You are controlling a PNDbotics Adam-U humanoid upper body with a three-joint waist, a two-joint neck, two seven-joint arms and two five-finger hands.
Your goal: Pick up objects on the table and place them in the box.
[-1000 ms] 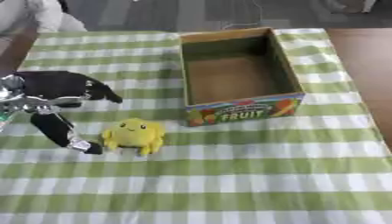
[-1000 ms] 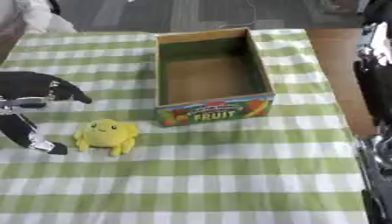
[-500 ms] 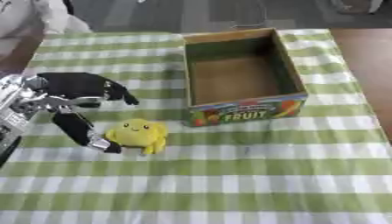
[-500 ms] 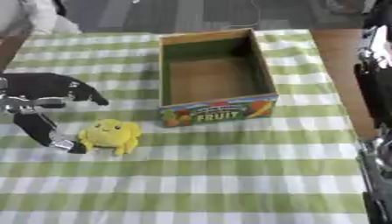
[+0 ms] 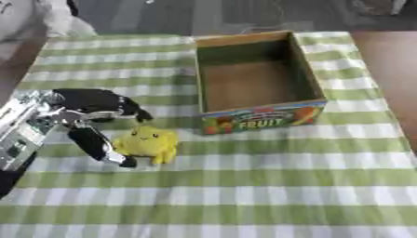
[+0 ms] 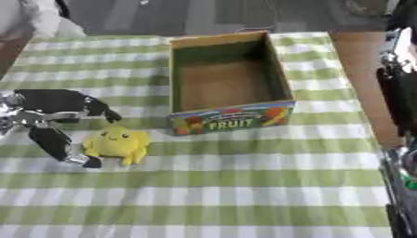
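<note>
Since the earlier pictures, the left hand (image 5: 85,111) has come to the right, closer to the yellow toy (image 5: 147,142), so that its spread fingers now stand around the toy's left side. One second ago the hand was further left and clearly apart from it; the toy itself lies where it lay.

Green and white checked cloth (image 5: 244,186) covers the table. On its far middle part stands the cardboard box (image 5: 254,79), open at the top, with the word FRUIT on its near wall; nothing can be seen inside it. Near and left of the box, just beside its near left corner, the yellow toy rests on the cloth. The hand's fingers are wide: the thumb points down along the toy's left edge and seems to touch it, and the other fingers reach over its far side. At the right edge, part of the right arm (image 6: 399,93) shows, but its hand's fingers cannot be told.
</note>
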